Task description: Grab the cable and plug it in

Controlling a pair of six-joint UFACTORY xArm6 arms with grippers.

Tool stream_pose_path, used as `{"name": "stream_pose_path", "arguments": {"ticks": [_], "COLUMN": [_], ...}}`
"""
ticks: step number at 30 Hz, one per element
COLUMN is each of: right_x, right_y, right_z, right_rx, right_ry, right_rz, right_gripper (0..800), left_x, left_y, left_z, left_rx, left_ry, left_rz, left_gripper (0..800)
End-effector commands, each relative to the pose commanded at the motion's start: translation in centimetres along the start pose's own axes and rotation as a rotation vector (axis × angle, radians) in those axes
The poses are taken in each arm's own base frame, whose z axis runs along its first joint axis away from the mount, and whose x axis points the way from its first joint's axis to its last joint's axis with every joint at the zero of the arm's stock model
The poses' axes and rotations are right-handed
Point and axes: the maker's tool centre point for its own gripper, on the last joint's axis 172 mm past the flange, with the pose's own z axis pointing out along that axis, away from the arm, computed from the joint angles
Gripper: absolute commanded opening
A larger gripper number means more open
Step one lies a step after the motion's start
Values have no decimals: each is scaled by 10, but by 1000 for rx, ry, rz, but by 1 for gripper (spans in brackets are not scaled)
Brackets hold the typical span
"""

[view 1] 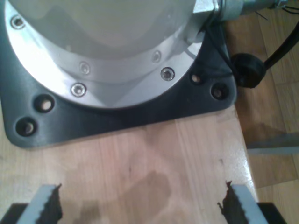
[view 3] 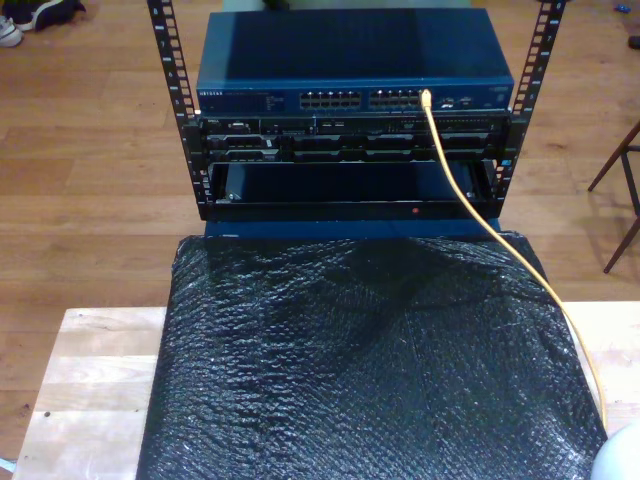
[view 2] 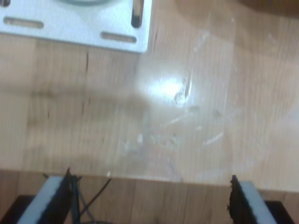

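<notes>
In the exterior view the yellow-orange cable (view 3: pixel 470 205) runs from a port (view 3: pixel 425 97) on the front of the blue network switch (view 3: pixel 350 60) down across the black sheet toward the view's lower right. Its upper end sits at that port. My first gripper (view 1: pixel 142 198) is open over bare wooden tabletop, with nothing between its toothed fingers (view 1: pixel 49 200). My second gripper (view 2: pixel 150 186) is also open, hovering over the table's edge, and holds nothing.
The switch sits in a black rack (view 3: pixel 180 110) above other units. A black bubble-wrap sheet (view 3: pixel 370 370) covers the wooden table (view 3: pixel 90 380). A round metal arm base (view 1: pixel 103 51) on a black plate (view 1: pixel 117 116) faces my first gripper. A white slotted plate (view 2: pixel 79 28) lies ahead of my second gripper.
</notes>
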Motion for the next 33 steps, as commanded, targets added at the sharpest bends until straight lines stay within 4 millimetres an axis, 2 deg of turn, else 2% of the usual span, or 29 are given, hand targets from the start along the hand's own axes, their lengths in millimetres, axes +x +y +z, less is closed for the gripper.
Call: {"name": "stream_pose_path", "arguments": {"ticks": [8,24,33], "right_x": [-3,-4,-6], "right_y": [-8,-23,-28], "right_z": [27,68,72], "right_rx": [9,32,29], "right_ry": [-34,-73,-85], "right_rz": [12,36,48], "right_gripper": [792,797,798], "left_x": [0,0,0], "left_y": [0,0,0], "left_z": [0,0,-1], "left_rx": [0,0,0], "left_ry": [0,0,0], "left_rz": [0,0,0], "left_gripper": [800,800,800]}}
